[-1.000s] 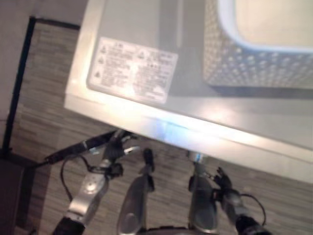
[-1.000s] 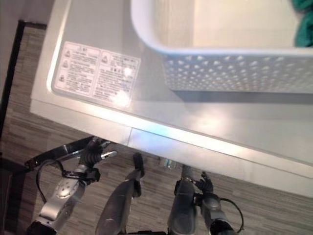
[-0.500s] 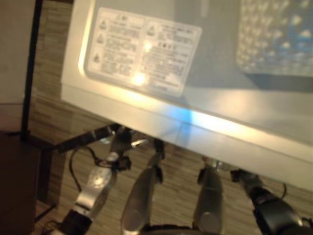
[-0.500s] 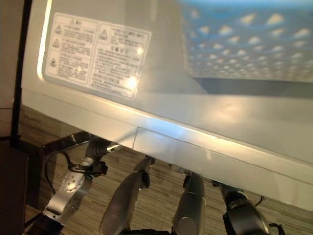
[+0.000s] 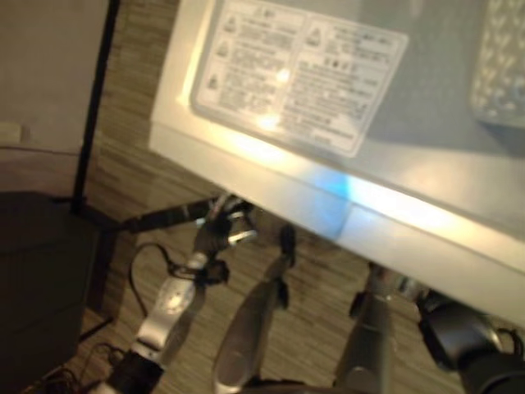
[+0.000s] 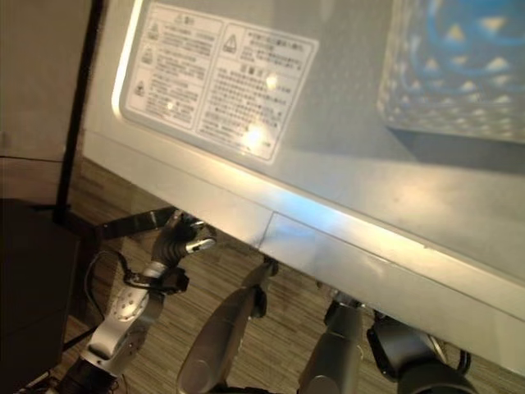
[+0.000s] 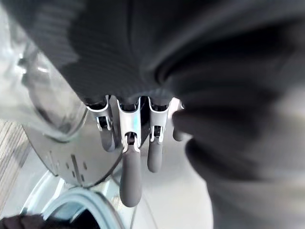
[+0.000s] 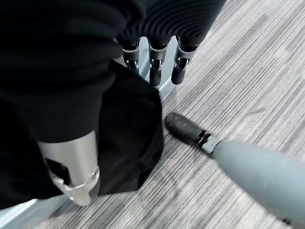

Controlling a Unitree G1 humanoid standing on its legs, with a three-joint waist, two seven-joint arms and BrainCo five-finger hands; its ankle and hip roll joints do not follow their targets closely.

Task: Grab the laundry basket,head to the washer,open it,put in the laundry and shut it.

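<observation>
1. My right hand (image 8: 157, 62) hangs low at my side over the grey striped wood-look floor (image 8: 248, 71). Its fingers are slack and straight, holding nothing.
2. My left hand (image 7: 131, 143) is lifted toward the washer's front. Its fingers are extended and relaxed, empty, with the round glass-and-chrome washer door (image 7: 57, 148) just past the fingertips; I cannot tell whether they touch it.
3. Above my hands runs the glossy white washer top (image 6: 344, 164) with its white warning label (image 6: 217, 78).
4. Farthest off, the white perforated plastic laundry basket (image 6: 459, 74) is set on that top, well apart from both hands.
5. I judge the door is already open: next I need to reach for the black cloth with my right hand.
</observation>
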